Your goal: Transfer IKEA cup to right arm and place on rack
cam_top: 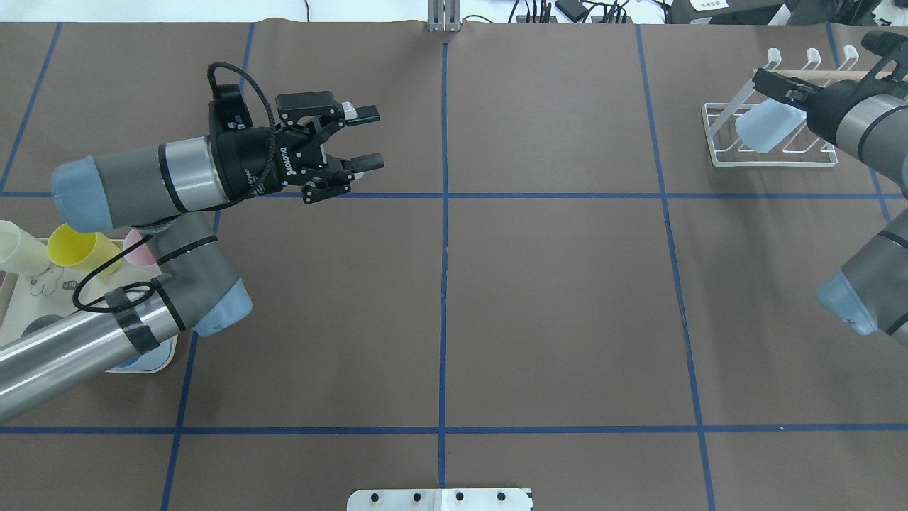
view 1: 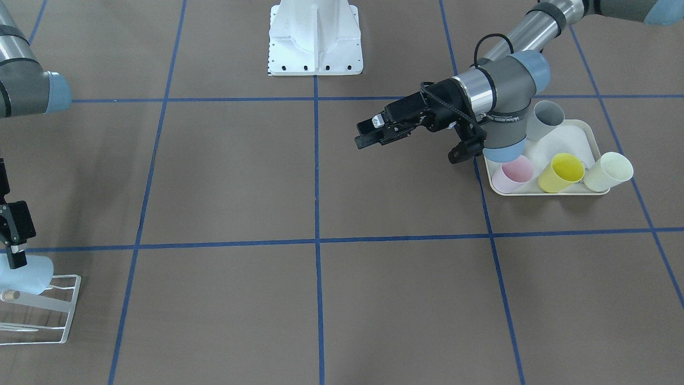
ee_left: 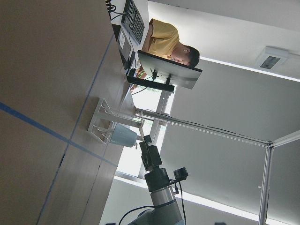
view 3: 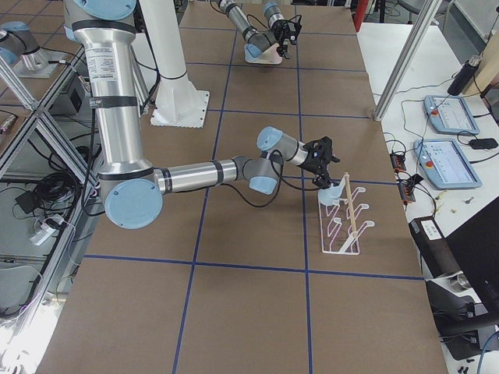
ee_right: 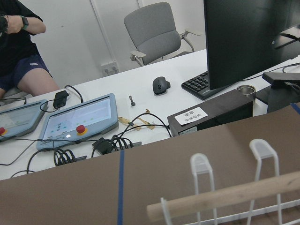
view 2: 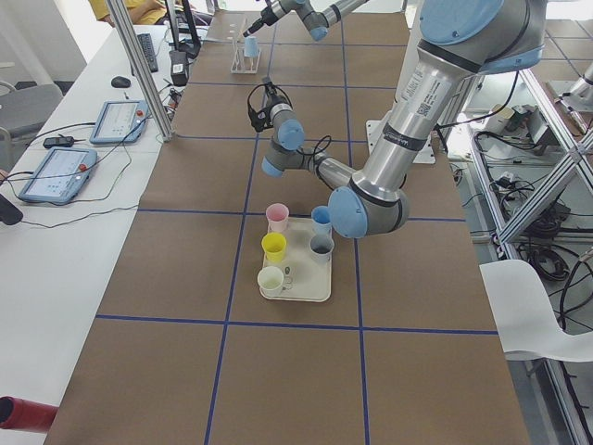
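The pale blue IKEA cup [cam_top: 762, 128] lies tilted at the small white wire rack [cam_top: 718, 138] at the table's far right. My right gripper [cam_top: 773, 89] is at the cup's upper end and is wide open. In the front view one finger overlaps the cup [view 1: 32, 275] above the rack [view 1: 67, 313]; the other finger is off frame. The rack's wooden rod [ee_right: 225, 197] shows at the lower right of the right wrist view. My left gripper [cam_top: 370, 136] is open and empty, level above the table left of centre, also seen in the front view [view 1: 363, 135].
A cream tray [view 1: 588, 131] under the left arm holds a grey cup [view 1: 548, 117], a pink cup [view 1: 513, 174], a yellow cup [view 1: 564, 172] and a cream cup [view 1: 609, 171]. The robot's white base plate [view 1: 315, 37] is at the near edge.
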Motion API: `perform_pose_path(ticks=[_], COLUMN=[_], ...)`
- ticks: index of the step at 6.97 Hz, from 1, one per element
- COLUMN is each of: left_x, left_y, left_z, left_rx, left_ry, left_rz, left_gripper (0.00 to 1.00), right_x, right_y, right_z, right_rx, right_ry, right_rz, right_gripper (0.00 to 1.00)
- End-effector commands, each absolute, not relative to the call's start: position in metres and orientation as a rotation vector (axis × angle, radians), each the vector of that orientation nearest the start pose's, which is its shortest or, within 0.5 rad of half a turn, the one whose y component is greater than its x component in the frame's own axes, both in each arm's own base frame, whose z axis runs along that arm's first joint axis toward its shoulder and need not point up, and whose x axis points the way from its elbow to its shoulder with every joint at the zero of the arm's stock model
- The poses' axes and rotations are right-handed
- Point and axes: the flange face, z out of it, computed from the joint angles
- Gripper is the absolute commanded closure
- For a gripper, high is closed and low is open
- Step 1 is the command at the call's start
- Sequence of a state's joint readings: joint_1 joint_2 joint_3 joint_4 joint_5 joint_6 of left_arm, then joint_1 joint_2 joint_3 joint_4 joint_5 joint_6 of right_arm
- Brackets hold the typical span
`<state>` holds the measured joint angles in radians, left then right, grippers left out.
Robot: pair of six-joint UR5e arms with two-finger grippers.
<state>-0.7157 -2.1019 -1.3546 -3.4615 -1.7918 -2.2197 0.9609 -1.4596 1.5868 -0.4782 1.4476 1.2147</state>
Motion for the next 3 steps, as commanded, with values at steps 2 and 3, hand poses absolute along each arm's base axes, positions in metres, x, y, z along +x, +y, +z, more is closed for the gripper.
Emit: perform_pose_path(ticks=[2, 3], left_x=[0.294, 0.234], left_y=[-0.484, -0.495], left_z=[0.397, 0.442], left_rx=[0.467, 0.638], left_ry=[1.95, 1.798], left_rz=[-0.43, -0.441], left_gripper=[0.24, 0.25], right_x=[-0.22, -0.237], right_y=[-0.504, -0.479], right_z=[0.409, 0.4], right_rx=[0.697, 0.644], right_ry=[-1.183, -1.234], right_rz=[0.657, 0.649], right_gripper=[0.0, 0.0])
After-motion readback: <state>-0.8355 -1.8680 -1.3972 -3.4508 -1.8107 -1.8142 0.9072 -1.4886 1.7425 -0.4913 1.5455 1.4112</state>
